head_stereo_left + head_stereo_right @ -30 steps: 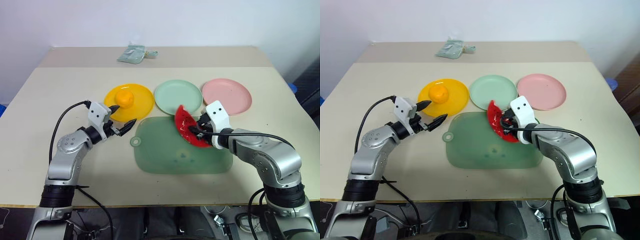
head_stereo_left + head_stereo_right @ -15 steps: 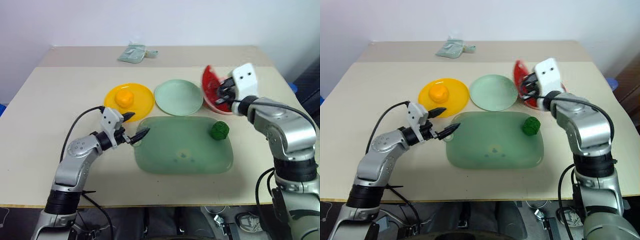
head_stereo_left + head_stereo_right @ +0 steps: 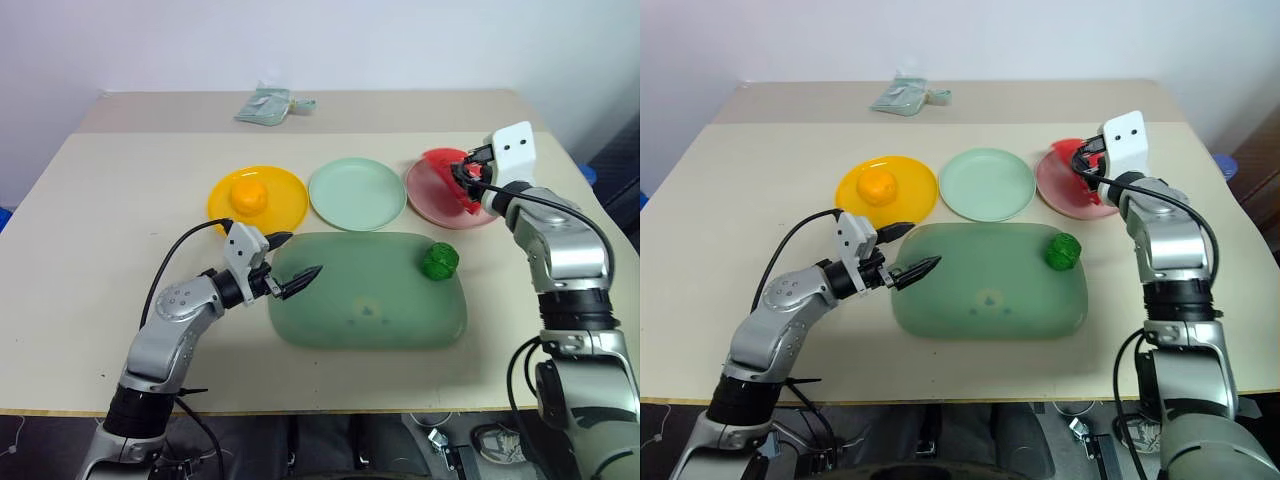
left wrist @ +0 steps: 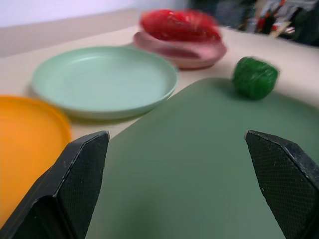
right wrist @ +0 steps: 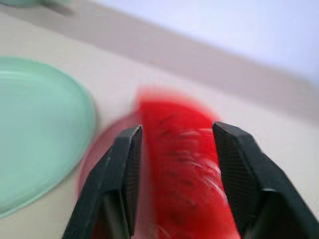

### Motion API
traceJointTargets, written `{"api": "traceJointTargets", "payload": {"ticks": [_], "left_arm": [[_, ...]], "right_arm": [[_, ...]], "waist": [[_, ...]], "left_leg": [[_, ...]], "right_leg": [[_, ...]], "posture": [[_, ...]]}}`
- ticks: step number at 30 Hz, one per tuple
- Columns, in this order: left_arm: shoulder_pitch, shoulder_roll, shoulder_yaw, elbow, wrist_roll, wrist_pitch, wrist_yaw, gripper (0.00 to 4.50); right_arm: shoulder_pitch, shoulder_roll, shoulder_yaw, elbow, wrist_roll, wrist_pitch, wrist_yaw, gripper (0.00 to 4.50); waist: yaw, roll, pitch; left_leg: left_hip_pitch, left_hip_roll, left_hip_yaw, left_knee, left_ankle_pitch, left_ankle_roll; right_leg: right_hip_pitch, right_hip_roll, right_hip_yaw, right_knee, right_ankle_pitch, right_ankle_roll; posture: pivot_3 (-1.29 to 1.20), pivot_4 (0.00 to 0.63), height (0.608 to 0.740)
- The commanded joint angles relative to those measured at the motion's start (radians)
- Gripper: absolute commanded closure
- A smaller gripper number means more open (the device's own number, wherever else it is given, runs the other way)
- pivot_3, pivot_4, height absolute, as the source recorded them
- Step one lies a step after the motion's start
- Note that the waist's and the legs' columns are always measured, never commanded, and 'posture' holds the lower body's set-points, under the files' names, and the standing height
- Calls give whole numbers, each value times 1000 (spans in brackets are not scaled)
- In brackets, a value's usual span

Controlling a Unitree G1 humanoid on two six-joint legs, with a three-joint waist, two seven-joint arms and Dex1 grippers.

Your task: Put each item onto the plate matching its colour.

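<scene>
watermelon wedge (image 3: 447,168): falling onto pink plate (image 3: 432,196), between parted fingers of right gripper (image 3: 466,170); may roll off if nudged. left gripper (image 3: 291,262): spread, empty, over green tray (image 3: 370,300). bumpy green vegetable (image 3: 438,261): on tray.

3 round plates sit on the bench (image 3: 90,200): 1 yellow plate (image 3: 283,205), 1 mint green plate (image 3: 357,193), 1 pink plate (image 3: 432,200). 3 toy foods: 1 orange (image 3: 248,196), 1 watermelon wedge (image 3: 447,163), 1 green vegetable (image 3: 439,261). 1 green tray (image 3: 370,295). 1 folded cloth (image 3: 266,106). 2 pincers: left pincer (image 3: 293,262), right pincer (image 3: 469,170).
</scene>
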Motion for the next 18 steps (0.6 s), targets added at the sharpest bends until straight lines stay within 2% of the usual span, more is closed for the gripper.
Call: {"api": "traceJointTargets", "payload": {"ticks": [1, 3, 6, 8, 9, 13, 18], "left_arm": [[6, 10, 21, -35, -4, -28, 1, 0], [10, 17, 19, -30, -6, -33, -6, 0], [3, 24, 13, -13, -4, -47, -25, 0], [-5, 27, 6, -1, -7, -54, -44, 0], [-10, 28, 0, 6, -8, -56, -56, 0], [-19, 24, -14, 32, -3, -69, -79, 0], [-37, 16, -19, 43, 1, -66, -82, 0]], "right_arm": [[116, -55, -55, -180, 59, 12, 106, 2145], [190, -75, -80, -248, 80, 32, 132, 2145], [316, -96, -140, -382, 196, 138, 207, 1281], [407, -108, -162, -445, 206, 190, 206, 340], [456, -112, -164, -474, 197, 192, 202, 46], [533, -74, -183, -530, 246, 255, 182, 46], [499, -21, -124, -455, 183, 235, 111, 46]], "waist": [[-1, 0, 0], [-4, 0, 0], [-4, 0, 0], [-4, 1, 0], [-4, 0, 0], [-4, 0, 0], [-5, 1, 0]], "left_leg": [[0, 0, 0, 0, 0, 0], [0, 0, 0, 0, -1, 2], [1, 0, 0, 0, -1, 2], [1, 1, 0, 0, -2, 4], [1, 1, -1, 0, -3, 4], [1, 1, 0, 0, -3, 5], [2, 1, -1, 0, -3, 4]], "right_leg": [[0, 0, 0, 0, 0, 0], [0, 0, 0, 0, 0, 0], [0, 0, 0, 0, 0, 0], [0, 0, 0, 0, 0, 0], [0, 0, 0, 0, 0, 0], [1, 0, 0, 0, 0, 0], [2, 0, 0, 1, 0, 0]], "posture": [[0, 150, 740], [0, 150, 740], [0, 150, 740], [0, 150, 740], [0, 150, 740], [0, 150, 740], [0, 150, 740]]}}
